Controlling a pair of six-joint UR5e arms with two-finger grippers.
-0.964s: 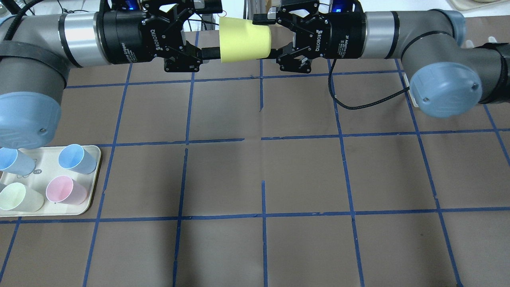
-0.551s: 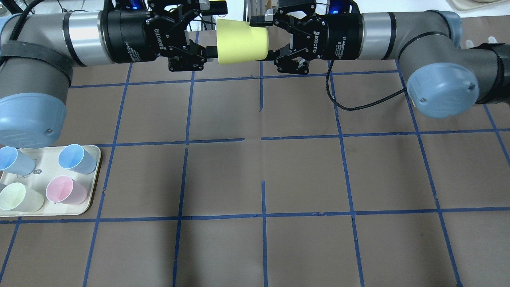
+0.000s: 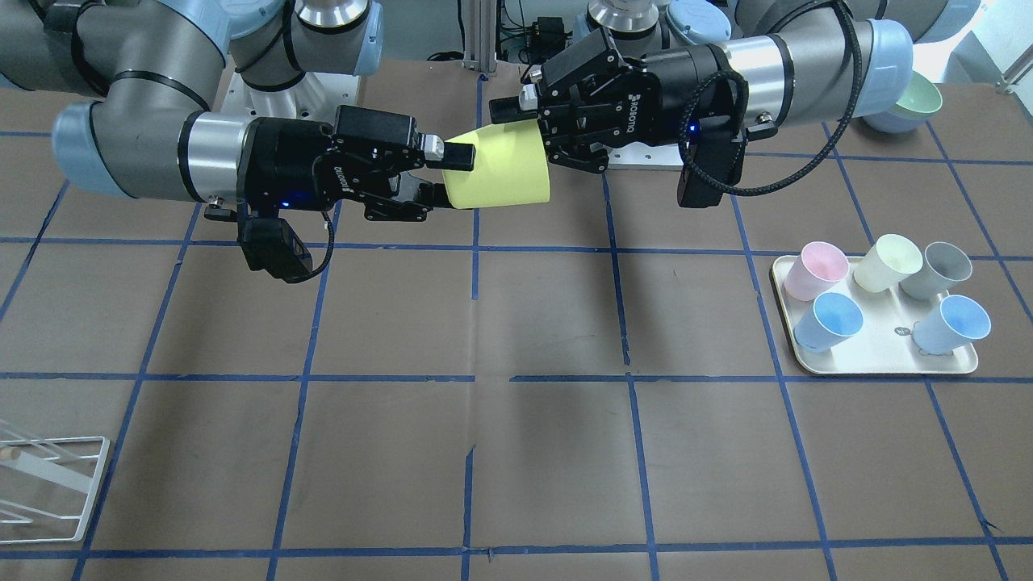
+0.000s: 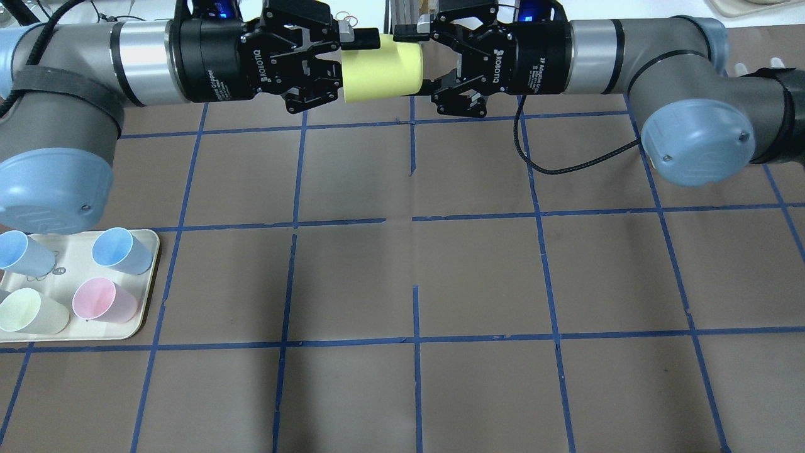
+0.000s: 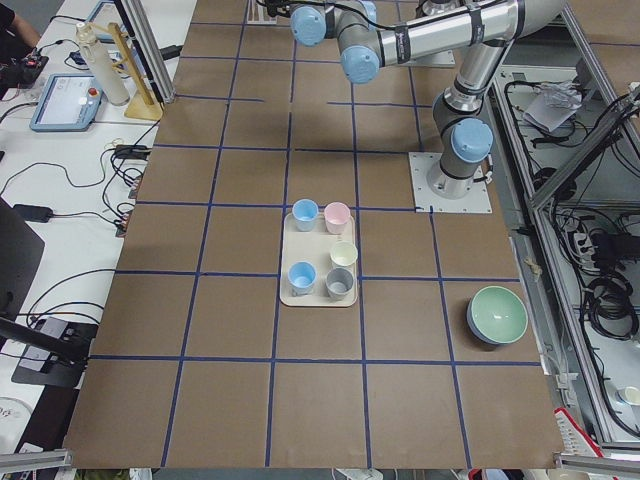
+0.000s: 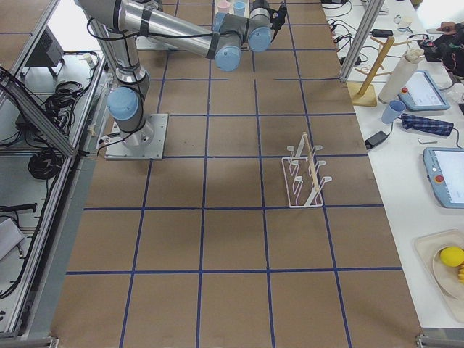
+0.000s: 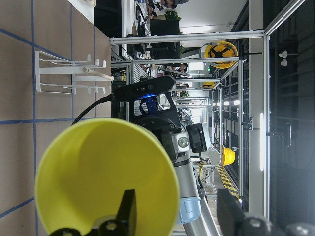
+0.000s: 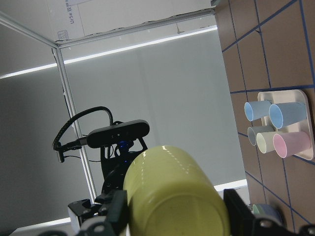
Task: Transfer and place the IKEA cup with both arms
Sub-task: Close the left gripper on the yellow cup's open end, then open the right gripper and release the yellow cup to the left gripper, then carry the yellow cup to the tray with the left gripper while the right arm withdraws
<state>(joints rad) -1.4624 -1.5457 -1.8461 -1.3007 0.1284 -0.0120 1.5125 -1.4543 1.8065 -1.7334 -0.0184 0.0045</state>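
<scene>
- Robotics lab: brown-papered counter (image 4: 478, 277) with a blue tape grid (image 4: 416, 340).
- Also metal framing (image 7: 256, 73), loose cables (image 5: 600, 288), a control tablet (image 5: 65, 100).
- Beyond the left hand (image 7: 179, 216), yellow hard hats (image 7: 220, 49).

Both arms are silver-grey tubes with rounded, light blue joint caps (image 4: 698, 138), each cap dotted with small screws. The left arm (image 4: 38, 126) wears a dark strap (image 4: 56, 94) around its thick grey link. The right arm (image 4: 666, 63) trails a black braided cable (image 4: 566, 167) from its wrist. Each forearm ends in a polished silver band, then a black cylinder. The left gripper (image 4: 346, 66) and right gripper (image 4: 420, 58) are black linkages printed ROBOTIQ in white (a small blue light glows behind each).
</scene>
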